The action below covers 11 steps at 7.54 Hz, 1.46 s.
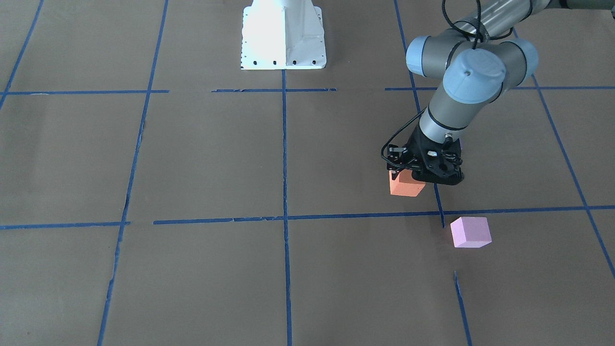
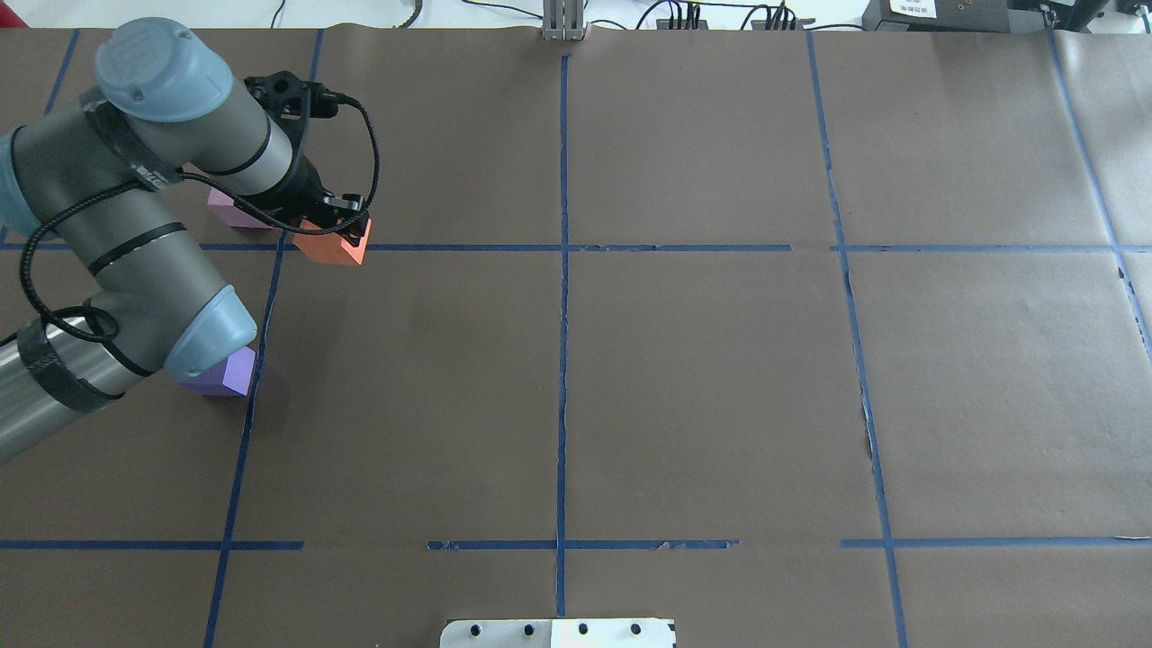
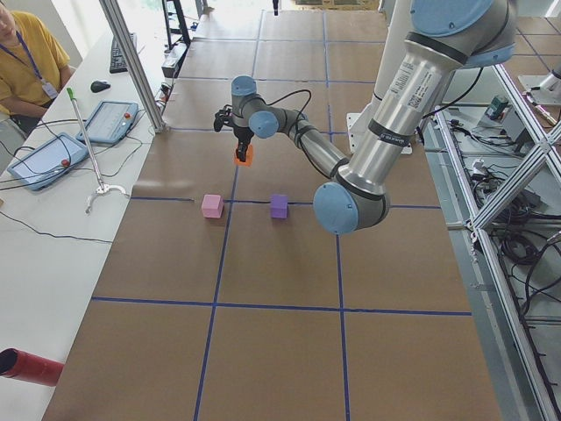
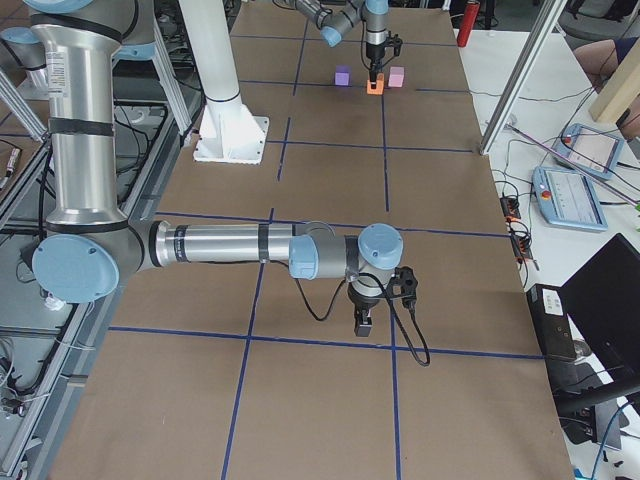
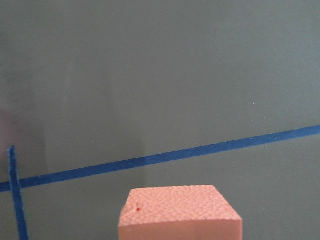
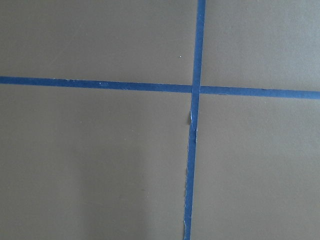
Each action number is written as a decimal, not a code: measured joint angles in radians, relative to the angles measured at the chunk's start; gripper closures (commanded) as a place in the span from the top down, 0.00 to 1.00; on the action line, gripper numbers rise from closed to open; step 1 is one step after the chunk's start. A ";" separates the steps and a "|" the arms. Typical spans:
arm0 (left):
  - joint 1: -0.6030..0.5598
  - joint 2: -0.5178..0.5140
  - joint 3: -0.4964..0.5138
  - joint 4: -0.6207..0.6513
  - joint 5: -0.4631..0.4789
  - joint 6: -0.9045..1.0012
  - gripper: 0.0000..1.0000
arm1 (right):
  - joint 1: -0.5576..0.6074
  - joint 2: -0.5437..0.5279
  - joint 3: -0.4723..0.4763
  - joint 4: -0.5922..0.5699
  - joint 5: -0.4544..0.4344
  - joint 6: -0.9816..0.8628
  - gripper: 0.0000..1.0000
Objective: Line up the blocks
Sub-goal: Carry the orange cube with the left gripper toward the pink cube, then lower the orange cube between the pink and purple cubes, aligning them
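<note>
Three blocks sit toward the robot's left end of the brown paper-covered surface (image 2: pixel 702 387). The left gripper (image 2: pixel 335 232) points down with its fingers clamped on the orange block (image 2: pixel 338 253), one finger on each side of it. The left wrist view shows the cube's top face at the bottom centre of the picture. That block is lifted off the surface. The block hangs near a crossing of the blue tape lines (image 2: pixel 562 360) that divide the surface into a grid.

The pink block (image 1: pixel 471 232) lies on the surface near the orange one but apart from it, on the side away from the robot. The purple block (image 3: pixel 279 205) lies closer to the robot, well apart from the pink one and partly hidden by the left arm's elbow in the overhead view.

Toward the other end of the surface, the right gripper (image 4: pixel 362 325) points down over a tape crossing. Whether its fingers are apart or together cannot be told.
</note>
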 measured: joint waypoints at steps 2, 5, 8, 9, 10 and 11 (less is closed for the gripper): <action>-0.065 0.125 -0.027 -0.020 -0.046 0.090 0.25 | 0.000 0.000 0.000 0.000 0.000 0.000 1.00; -0.083 0.193 0.004 -0.080 -0.071 0.116 0.25 | 0.000 0.000 0.000 0.000 0.000 0.000 1.00; -0.077 0.180 0.116 -0.189 -0.078 0.109 0.27 | 0.000 0.000 0.000 0.000 0.000 0.000 1.00; -0.076 0.172 0.147 -0.209 -0.078 0.108 0.27 | 0.000 0.000 0.000 0.000 0.000 0.000 1.00; -0.075 0.163 0.174 -0.225 -0.078 0.107 0.27 | 0.000 0.000 0.000 0.000 0.001 0.000 1.00; -0.074 0.155 0.195 -0.241 -0.078 0.101 0.27 | 0.000 0.000 0.000 -0.001 0.000 0.000 1.00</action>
